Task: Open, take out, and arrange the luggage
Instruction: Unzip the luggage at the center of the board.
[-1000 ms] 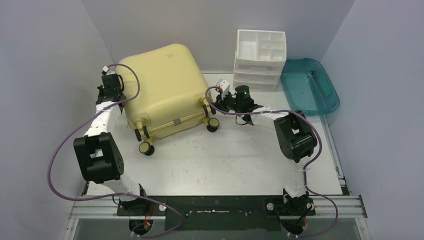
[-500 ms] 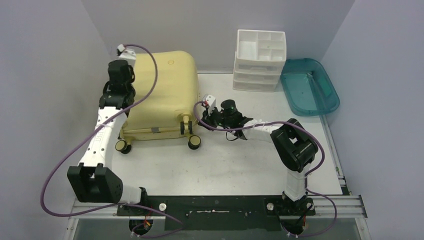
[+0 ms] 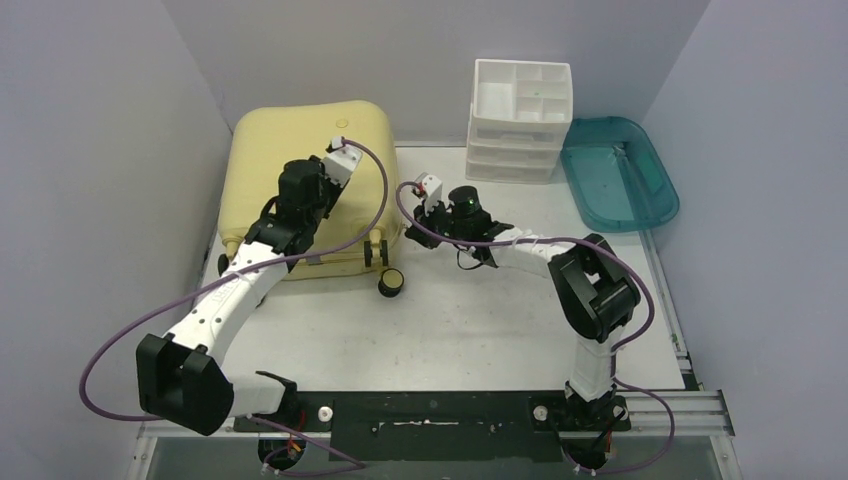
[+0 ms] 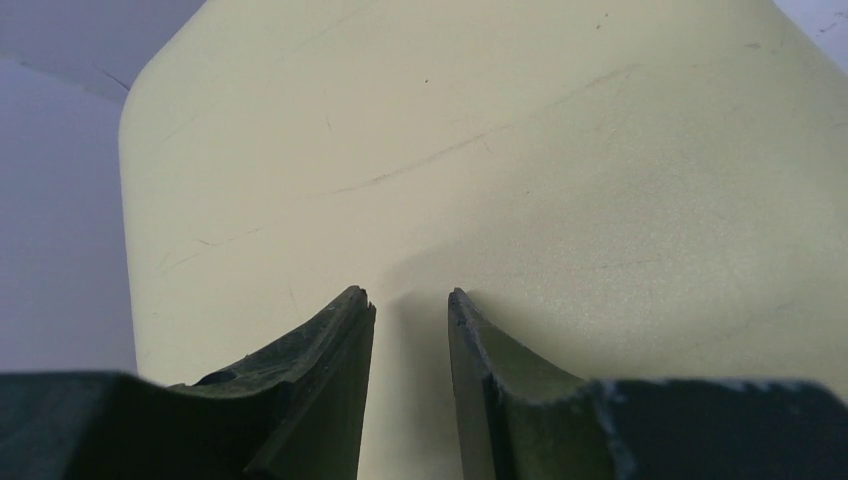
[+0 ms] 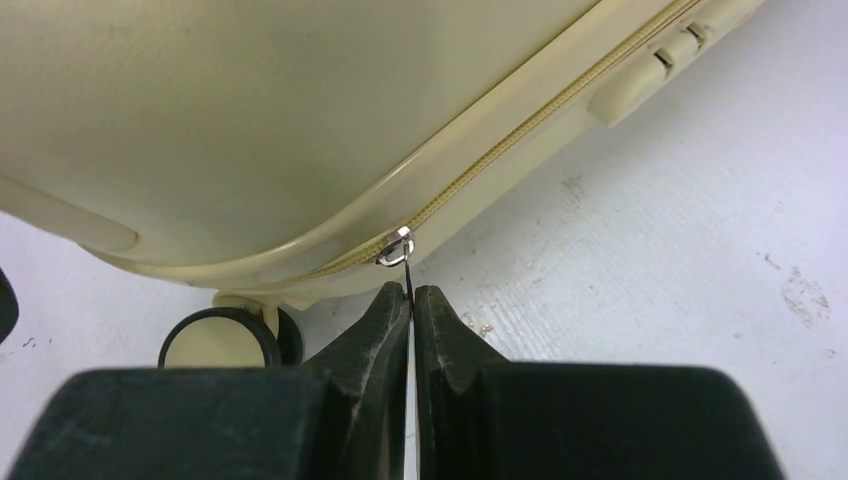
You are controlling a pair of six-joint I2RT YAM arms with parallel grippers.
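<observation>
Step in hand: opening, at the zip, judging from the grip.
Right gripper (image 5: 410, 292): jaws together, clamped on the thin tab of the zip pull (image 5: 397, 247), with the ring just past the tips.
Wheels (image 5: 220, 343): several in sight, at both near corners of the shell; others hidden or too unclear to count.
Zip (image 5: 540, 118): teeth meshed shut up and to the right of the right jaws; to their left, cannot tell.
Luggage (image 3: 290, 140): one; lies flat on the table (image 3: 450, 330) with the lid down, straight ahead of the right jaws and beneath the left ones.
Left gripper (image 4: 408, 300): jaws apart with nothing between them, close over bare shell; whether touching, cannot tell.
Done so far: pull caught, and little else, to judge by the shut seam.
Left to do: run the zip round, raise the lid, take out what is inside, arrange it. Contents unseen.
Grippers: two.
Organizer (image 3: 521, 118): one, white, with stacked drawers; well apart from both jaws, behind the right ones near the back wall.
Tray (image 3: 620, 175): one, teal, just beside the organizer and farthest from both jaws.
</observation>
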